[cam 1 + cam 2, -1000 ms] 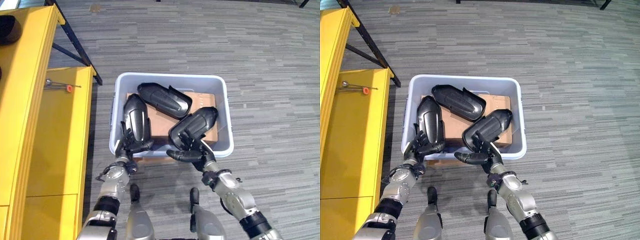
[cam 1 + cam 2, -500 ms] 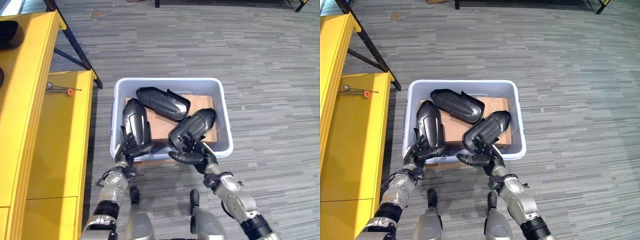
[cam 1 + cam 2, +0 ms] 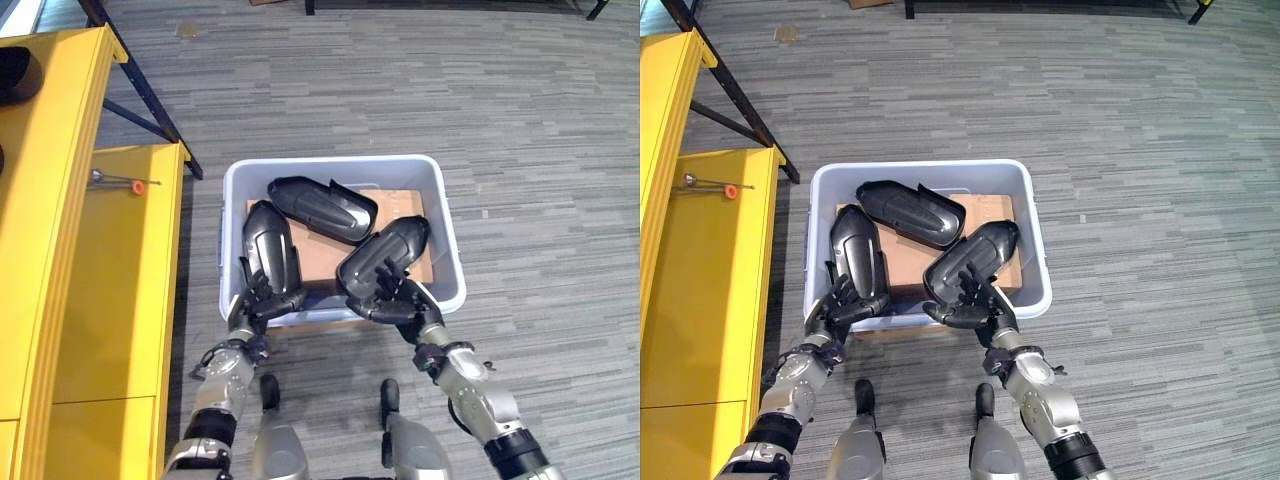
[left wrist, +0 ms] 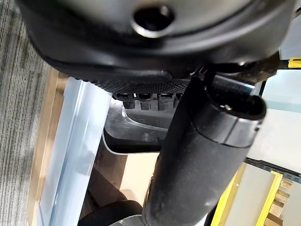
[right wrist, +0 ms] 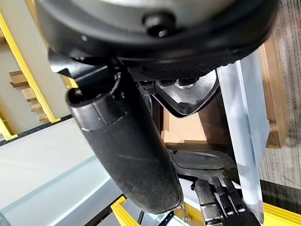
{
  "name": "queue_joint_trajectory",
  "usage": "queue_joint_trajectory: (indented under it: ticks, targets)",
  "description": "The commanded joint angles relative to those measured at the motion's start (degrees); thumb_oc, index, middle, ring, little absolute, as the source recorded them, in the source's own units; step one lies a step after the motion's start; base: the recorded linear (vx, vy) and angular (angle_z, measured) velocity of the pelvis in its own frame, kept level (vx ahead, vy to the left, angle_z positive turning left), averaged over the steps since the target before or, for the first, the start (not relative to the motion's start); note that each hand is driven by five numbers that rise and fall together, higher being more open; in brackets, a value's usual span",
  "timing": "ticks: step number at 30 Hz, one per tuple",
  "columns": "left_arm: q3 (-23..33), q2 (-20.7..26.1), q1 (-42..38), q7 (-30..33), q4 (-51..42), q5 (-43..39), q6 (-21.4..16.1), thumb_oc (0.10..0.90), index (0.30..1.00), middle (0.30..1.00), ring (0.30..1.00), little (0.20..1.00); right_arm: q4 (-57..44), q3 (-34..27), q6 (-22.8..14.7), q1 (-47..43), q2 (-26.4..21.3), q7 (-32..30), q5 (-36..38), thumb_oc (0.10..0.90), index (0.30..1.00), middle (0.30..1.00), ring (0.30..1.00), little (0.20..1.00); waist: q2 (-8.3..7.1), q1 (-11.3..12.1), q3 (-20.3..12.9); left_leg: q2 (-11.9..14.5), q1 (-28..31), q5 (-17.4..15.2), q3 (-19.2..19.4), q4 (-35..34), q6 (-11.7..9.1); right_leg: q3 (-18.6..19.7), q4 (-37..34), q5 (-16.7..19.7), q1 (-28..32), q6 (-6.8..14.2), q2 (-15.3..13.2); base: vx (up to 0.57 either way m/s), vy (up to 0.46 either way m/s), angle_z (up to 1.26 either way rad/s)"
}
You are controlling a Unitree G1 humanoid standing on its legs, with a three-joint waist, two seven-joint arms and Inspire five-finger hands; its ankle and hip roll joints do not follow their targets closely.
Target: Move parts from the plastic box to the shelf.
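- Left hand [image 3: 252, 300]: dark, with slender segmented fingers; silver-grey forearm with a black band.
- Right hand [image 3: 398, 303]: same dark build on a rounded silver-grey wrist housing.
- Thumb: smooth black cylinder with a seam near its tip.

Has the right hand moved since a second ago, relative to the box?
Yes. The right hand has shifted slightly right over the box's near wall and now lies on the right-hand black part.

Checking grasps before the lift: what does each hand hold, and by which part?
Neither holds anything: left hand is open over the near end of the left black part; right hand is open over the near end of the right black part, both inside the plastic box.
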Motion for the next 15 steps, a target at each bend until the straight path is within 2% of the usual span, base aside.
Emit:
queue_joint_trajectory:
  ticks: [1,5,10,11,13,15]
  targets:
    - [-2.84,-3.89,8.55,-0.81,3.93,-1.37,6.02,0.9,1.0,1.0,1.0,1.0,-9.35,-3.72,-4.85,-3.09,3.07,1.18,-0.25,0.9,1.0,1.0,1.0,1.0,0.07,0.61,-1.28,2.99,5.63,-3.58,-1.19,0.82,3.03,-0.54,5.22,0.03,-3.23,-4.53,-4.41,0.0,0.0,0.0]
    - [-2.34,-3.09,8.52,-0.18,2.33,-1.16,5.7,0.9,1.0,1.0,1.0,1.0,-9.67,-4.08,-4.75,-2.96,3.36,1.29,-0.29,0.9,1.0,1.0,1.0,1.0,0.12,0.7,-1.3,2.79,5.38,-3.16,-1.34,0.9,2.98,-0.48,5.24,0.54,-3.36,-4.61,-4.6,-0.02,0.0,0.0]
    - [-2.79,-0.64,9.14,0.91,-4.67,-0.77,5.13,0.9,1.0,1.0,1.0,1.0,-11.52,-4.44,-4.79,-2.95,3.48,0.92,0.37,0.9,1.0,1.0,1.0,1.0,0.19,0.96,-1.1,2.84,5.54,-3.13,-1.28,0.7,2.92,-0.61,5.05,0.64,-3.11,-4.57,-4.75,0.0,0.0,0.0]
    - [-3.28,1.94,9.79,1.51,-9.9,-0.39,4.96,0.9,1.0,1.0,1.0,1.0,-13.74,-4.64,-4.88,-2.91,3.16,0.89,1.09,0.9,1.0,1.0,1.0,1.0,0.28,1.21,-0.85,2.83,5.62,-3.09,-1.31,0.65,2.89,-0.78,5.01,0.68,-3.01,-4.59,-4.74,0.0,0.0,0.0]
    - [-3.43,3.32,10.09,2.02,-13.5,-0.71,4.99,0.9,1.0,1.0,1.0,1.0,-15.81,-4.76,-4.93,-2.85,2.66,0.42,1.1,0.9,1.0,1.0,1.0,1.0,0.31,1.31,-0.56,2.78,5.69,-3.03,-1.32,0.54,2.9,-0.77,4.99,0.72,-2.93,-4.61,-4.72,0.0,0.0,0.0]
    - [-3.22,6.98,11.02,3.47,-23.58,-2.22,5.04,0.9,1.0,1.0,1.0,1.0,-20.73,-5.23,-4.93,-2.73,2.08,-0.41,1.64,0.9,1.0,1.0,1.0,1.0,0.56,1.55,0.0,2.72,6.02,-2.8,-1.34,0.45,2.95,-0.99,4.85,0.95,-2.52,-4.57,-4.78,-0.01,0.007,0.02]
